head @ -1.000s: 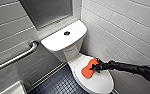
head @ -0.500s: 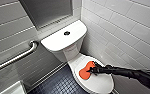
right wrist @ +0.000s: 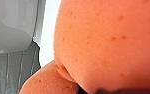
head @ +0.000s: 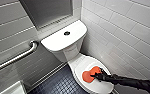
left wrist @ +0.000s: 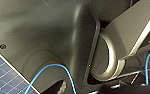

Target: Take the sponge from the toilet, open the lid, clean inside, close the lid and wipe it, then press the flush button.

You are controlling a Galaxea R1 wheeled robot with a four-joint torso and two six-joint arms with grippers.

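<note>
Against the white tiled wall, the toilet (head: 66, 48) stands with its lid (head: 89, 62) down flat over the bowl. The flush button (head: 67, 33) sits on top of the tank, well apart from the arm. With the lid shut, I judge that the closed lid is being wiped. The right arm (head: 131, 82) reaches in low and nearly level across the lid, wrist pointed toward the tank. The sponge (head: 89, 74) lies on the lid, toward its front half, and looms large in the right wrist view (right wrist: 103, 45). The right gripper (head: 97, 75) is on the sponge's near edge and has closed on it.
</note>
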